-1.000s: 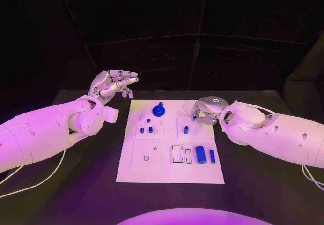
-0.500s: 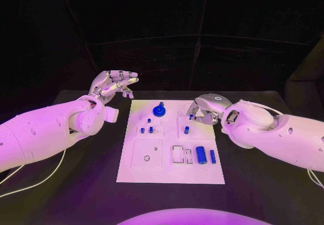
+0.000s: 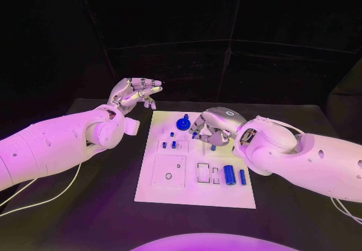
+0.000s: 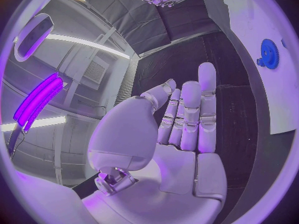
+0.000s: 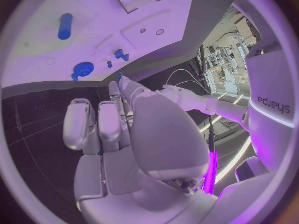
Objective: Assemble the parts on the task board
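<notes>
The white task board (image 3: 162,192) lies mid-table. A blue gear (image 3: 183,124) stands near its far edge, small blue pegs (image 3: 167,145) sit below it, and two blue cylinders (image 3: 228,174) lie by the rectangular recesses. My right hand (image 3: 213,127) hovers over the board's far middle, just right of the gear, fingers curled, pinching a small blue peg (image 5: 118,75) at its fingertips. My left hand (image 3: 136,93) is raised off the board's far left corner, fingers apart and holding nothing. The left wrist view shows the left hand (image 4: 181,129), the gear (image 4: 269,53) and the board (image 4: 261,15).
A square inset plate (image 3: 169,171) with a small ring hole sits on the board's near left. Another blue peg (image 3: 213,148) stands just under my right hand. Black table (image 3: 90,209) surrounds the board; a white cable (image 3: 45,198) trails under my left arm.
My right hand has moved left across the board's far part, closer to the gear, still carrying the small peg. The left hand has stayed raised. The camera has shifted slightly.
</notes>
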Controlling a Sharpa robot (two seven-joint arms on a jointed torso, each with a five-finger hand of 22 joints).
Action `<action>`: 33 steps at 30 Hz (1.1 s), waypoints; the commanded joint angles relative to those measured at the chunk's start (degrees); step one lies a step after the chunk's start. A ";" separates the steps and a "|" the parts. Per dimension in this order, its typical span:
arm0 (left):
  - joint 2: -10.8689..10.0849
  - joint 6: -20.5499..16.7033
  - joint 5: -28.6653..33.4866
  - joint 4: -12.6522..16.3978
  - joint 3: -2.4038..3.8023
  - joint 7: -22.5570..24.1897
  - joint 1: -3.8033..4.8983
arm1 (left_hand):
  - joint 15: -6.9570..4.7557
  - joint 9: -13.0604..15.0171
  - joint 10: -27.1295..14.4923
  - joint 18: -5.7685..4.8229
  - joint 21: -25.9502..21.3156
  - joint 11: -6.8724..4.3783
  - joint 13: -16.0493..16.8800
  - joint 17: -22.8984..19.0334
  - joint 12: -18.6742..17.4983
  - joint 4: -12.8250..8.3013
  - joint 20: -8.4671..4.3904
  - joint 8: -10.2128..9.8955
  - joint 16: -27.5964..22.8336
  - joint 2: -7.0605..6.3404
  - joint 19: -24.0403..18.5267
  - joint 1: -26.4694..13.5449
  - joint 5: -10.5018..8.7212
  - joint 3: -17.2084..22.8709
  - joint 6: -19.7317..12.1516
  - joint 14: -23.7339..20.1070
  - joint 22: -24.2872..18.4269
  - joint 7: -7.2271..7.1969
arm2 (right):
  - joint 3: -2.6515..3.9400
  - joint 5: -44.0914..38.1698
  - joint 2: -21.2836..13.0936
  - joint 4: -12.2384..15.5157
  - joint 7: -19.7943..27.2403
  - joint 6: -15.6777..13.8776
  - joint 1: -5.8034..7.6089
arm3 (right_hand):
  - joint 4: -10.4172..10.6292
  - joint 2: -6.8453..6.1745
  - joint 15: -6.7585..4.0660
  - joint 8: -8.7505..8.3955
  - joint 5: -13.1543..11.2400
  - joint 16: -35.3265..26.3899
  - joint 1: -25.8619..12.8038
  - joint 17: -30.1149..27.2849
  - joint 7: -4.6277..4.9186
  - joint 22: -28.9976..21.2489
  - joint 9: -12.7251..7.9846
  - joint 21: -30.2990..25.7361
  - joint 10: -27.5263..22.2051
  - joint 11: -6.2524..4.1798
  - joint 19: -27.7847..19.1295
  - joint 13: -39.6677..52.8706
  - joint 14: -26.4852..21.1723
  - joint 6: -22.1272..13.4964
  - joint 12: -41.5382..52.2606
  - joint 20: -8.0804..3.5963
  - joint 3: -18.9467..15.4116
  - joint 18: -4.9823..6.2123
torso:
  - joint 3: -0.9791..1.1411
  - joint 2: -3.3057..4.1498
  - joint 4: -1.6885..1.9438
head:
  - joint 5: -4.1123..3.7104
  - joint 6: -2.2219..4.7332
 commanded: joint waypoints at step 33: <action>1.24 0.66 0.22 0.39 0.04 0.36 0.13 | 0.07 0.02 -0.48 0.59 -0.38 -0.13 -0.05 -0.21 0.25 -0.22 -0.04 0.25 -0.37 0.43 -0.51 0.04 0.38 0.19 -0.49 -0.60 -0.12 -0.04 | -2.79 -3.01 9.88 -8.54 3.75 3.90 -5.97 | -0.86 -0.19 -0.05 0.01 0.46 0.37 -1.19 -0.30 0.28 -0.01 -0.03 0.13 0.03 0.26 0.12 0.09 1.39 -0.32 -0.37 0.16 1.63 -0.69 | 0.10 0.04 -0.18 | 3.77 -1.64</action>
